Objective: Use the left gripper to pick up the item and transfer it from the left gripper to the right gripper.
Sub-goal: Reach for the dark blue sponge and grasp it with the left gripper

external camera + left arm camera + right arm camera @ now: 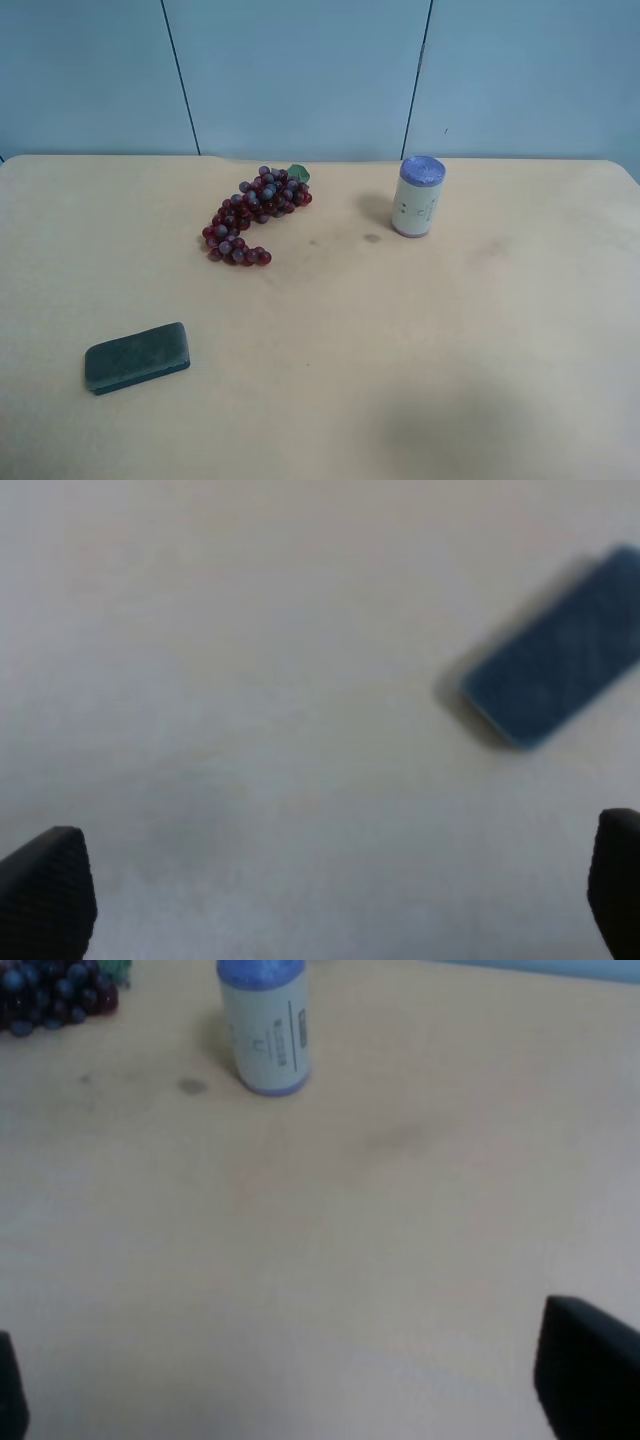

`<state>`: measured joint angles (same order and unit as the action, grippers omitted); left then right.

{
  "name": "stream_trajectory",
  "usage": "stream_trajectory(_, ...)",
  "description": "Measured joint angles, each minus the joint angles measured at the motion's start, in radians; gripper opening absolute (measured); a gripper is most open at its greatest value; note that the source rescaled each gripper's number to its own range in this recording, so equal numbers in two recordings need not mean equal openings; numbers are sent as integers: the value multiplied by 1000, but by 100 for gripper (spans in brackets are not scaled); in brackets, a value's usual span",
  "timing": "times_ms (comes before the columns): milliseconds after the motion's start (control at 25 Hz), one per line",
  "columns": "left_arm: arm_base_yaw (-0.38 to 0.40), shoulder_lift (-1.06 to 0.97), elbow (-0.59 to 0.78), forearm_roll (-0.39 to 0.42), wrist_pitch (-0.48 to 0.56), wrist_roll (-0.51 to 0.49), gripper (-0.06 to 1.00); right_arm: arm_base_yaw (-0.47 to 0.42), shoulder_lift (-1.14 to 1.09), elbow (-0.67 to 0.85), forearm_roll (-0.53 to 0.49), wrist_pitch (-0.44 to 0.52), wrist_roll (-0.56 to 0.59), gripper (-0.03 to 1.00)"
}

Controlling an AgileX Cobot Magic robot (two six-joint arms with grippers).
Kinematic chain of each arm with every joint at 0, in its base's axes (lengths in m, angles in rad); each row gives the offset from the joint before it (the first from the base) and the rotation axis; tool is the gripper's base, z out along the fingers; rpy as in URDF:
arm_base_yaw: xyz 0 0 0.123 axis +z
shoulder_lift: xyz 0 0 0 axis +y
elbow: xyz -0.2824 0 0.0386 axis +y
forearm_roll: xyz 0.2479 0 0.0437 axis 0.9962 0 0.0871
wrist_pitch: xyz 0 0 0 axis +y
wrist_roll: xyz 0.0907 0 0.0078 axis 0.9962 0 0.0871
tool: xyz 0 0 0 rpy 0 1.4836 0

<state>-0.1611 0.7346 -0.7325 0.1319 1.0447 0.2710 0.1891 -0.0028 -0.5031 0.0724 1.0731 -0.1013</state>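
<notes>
Both your left gripper and right gripper gape empty. Your item, flat, dark green, round-cornered, lies lower left.

Tan table, faint dark stains near centre. Red-purple grape bunch with green leaf lies upper centre. White can, purple lid, stands upright right of it, apart. Pale blue wall panels across top.

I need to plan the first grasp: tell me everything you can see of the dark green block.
The dark green block is a flat rectangle with rounded corners, sponge-like, its top faintly textured. It lies flat on the tan table, skewed to the near edge, alone; only the table touches it.
</notes>
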Motion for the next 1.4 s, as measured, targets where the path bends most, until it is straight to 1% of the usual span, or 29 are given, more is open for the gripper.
stream_trajectory(240,-252,199,0,114,-2,11,100,0,0,0,0,0,0,100)
stream_trajectory(320,-323,257,0,148,-3,11,100,0,0,0,0,0,0,100)
stream_trajectory(440,-410,332,0,183,-15,11,100,0,0,0,0,0,0,100)
stream_trajectory(520,-451,377,-1,199,-29,13,100,0,0,0,0,0,0,100)
stream_trajectory(640,-481,435,-1,213,-54,14,100,0,0,0,0,0,0,100)
stream_trajectory(720,-488,467,0,218,-79,14,100,0,0,0,0,0,0,100)
stream_trajectory(1040,-490,545,56,220,-175,18,100,0,0,0,0,0,0,100)
stream_trajectory(1280,-490,572,109,191,-329,23,100,0,0,0,0,0,0,100)
stream_trajectory(1400,-491,585,133,177,-382,49,100,0,0,0,0,0,0,100)
